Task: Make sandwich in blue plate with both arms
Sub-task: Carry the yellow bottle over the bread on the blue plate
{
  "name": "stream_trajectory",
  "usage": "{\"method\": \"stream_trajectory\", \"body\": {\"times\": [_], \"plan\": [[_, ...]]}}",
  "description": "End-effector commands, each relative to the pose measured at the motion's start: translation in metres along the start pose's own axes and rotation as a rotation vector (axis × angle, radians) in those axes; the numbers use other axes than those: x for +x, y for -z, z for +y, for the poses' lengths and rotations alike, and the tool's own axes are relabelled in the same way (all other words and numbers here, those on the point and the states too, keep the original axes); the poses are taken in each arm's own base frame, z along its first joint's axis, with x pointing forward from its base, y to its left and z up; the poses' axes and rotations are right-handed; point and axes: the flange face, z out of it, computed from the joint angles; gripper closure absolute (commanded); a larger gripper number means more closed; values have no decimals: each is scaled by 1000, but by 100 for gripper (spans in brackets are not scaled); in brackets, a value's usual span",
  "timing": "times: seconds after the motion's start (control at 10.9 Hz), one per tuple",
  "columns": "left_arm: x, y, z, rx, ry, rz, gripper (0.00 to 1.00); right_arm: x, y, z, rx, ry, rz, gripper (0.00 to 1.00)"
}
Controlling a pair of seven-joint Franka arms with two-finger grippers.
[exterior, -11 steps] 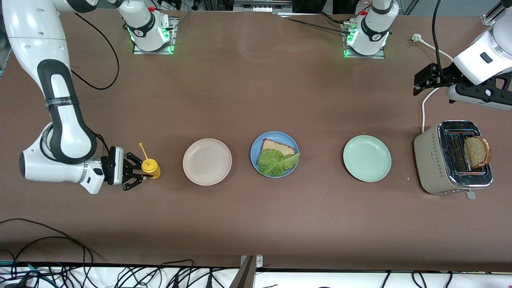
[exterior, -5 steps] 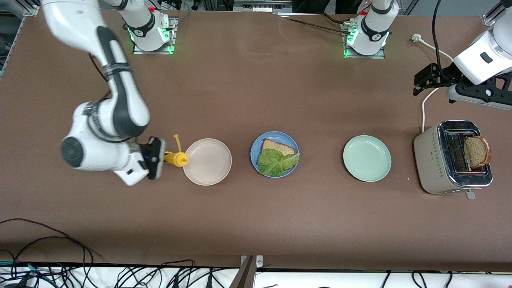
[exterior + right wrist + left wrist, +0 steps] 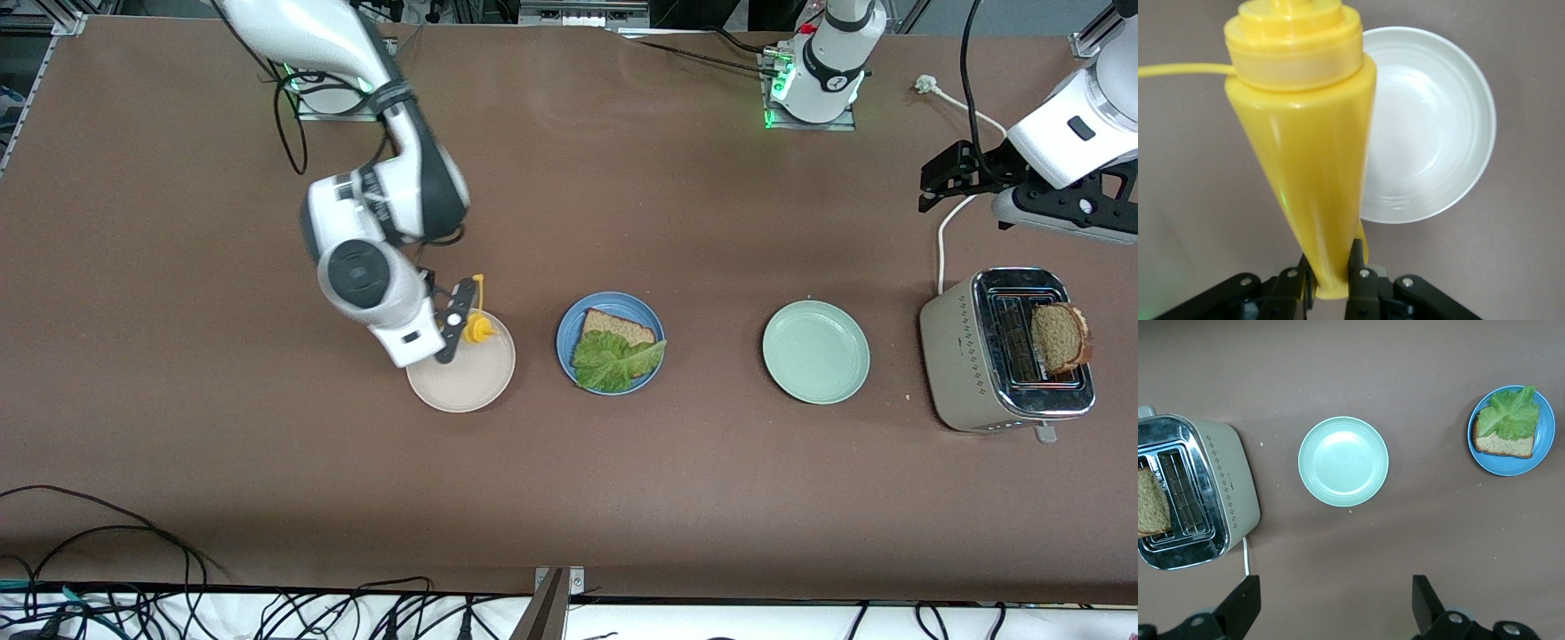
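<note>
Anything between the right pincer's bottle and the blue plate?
Nothing visible. The right pincer holds the yellow bottle over the beige plate; only bare table separates that plate from the blue plate with its bread and lettuce.

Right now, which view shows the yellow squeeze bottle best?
The right wrist view: the squeeze bottle fills it, pinched in the right gripper. The front view shows only its small cap end over the beige plate; the left wrist view misses it.
</note>
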Motion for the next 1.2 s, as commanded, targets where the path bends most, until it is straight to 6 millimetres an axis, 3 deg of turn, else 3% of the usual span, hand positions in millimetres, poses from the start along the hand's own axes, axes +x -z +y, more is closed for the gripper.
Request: {"method": "stream_trajectory", "body": {"times": [0.0, 0.28, 0.46, 0.64, 0.83, 1.11], "plan": [[1, 6, -1, 2, -3, 2, 0, 71, 19, -57, -132, -32, -207, 100], [1, 6, -1, 2, -3, 2, 0, 95, -2, -79, -203, -33, -281, 100], [1, 6, -2, 2, -1, 2, 0, 121, -33, -90, -285, -19, -359, 100], [1, 7, -2, 2, -1, 3, 0, 146, -51, -98, -358, -11, -400, 100], [1, 6, -1, 2, -3, 2, 0, 150, -74, -98, -383, -4, -451, 100], [2, 6, -1, 0, -3, 2, 0, 164, -85, -110, -434, 8, -477, 100]]}}
